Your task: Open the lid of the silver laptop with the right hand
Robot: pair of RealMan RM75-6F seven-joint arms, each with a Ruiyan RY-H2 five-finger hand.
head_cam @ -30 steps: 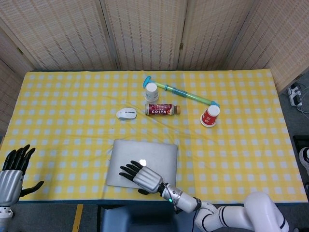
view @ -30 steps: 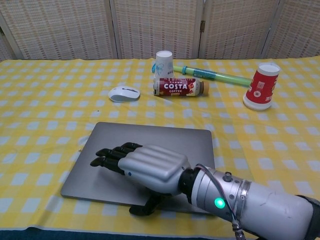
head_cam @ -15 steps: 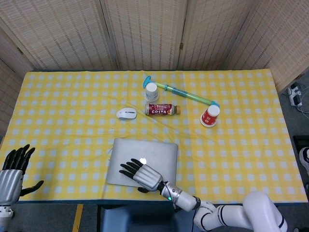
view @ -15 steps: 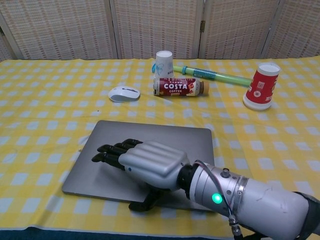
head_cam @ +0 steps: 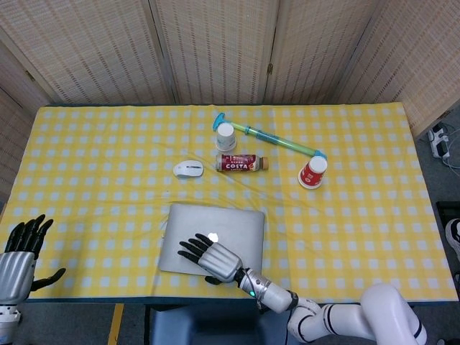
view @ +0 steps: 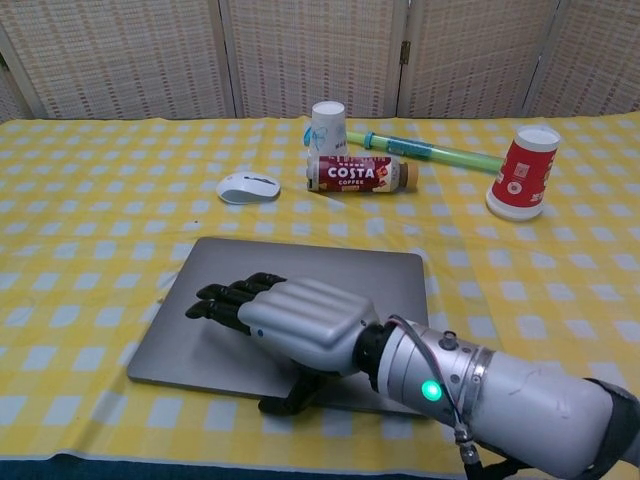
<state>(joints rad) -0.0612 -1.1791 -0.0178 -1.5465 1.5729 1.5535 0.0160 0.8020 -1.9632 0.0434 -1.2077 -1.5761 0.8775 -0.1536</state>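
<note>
The silver laptop (head_cam: 230, 224) (view: 330, 275) lies near the front edge of the yellow checked table. My right hand (head_cam: 212, 259) (view: 295, 325) lies over the front part of its lid, with the fingers stretched leftward on top and the thumb at the front edge. The laptop is still closed and flat on the table. At the table's front left corner, my left hand (head_cam: 20, 253) hangs off the edge with its fingers apart and holds nothing. The chest view does not show it.
Behind the laptop lie a white mouse (head_cam: 189, 169) (view: 248, 187) and a Costa bottle (head_cam: 241, 163) (view: 358, 173) on its side. A white cup (head_cam: 226, 136) and a green tube (head_cam: 280, 143) stand further back, and a red cup (head_cam: 313, 172) (view: 523, 172) stands to the right of the bottle.
My right hand has moved slightly back with the whole laptop, which now sits a little further back. The left hand has not moved.
</note>
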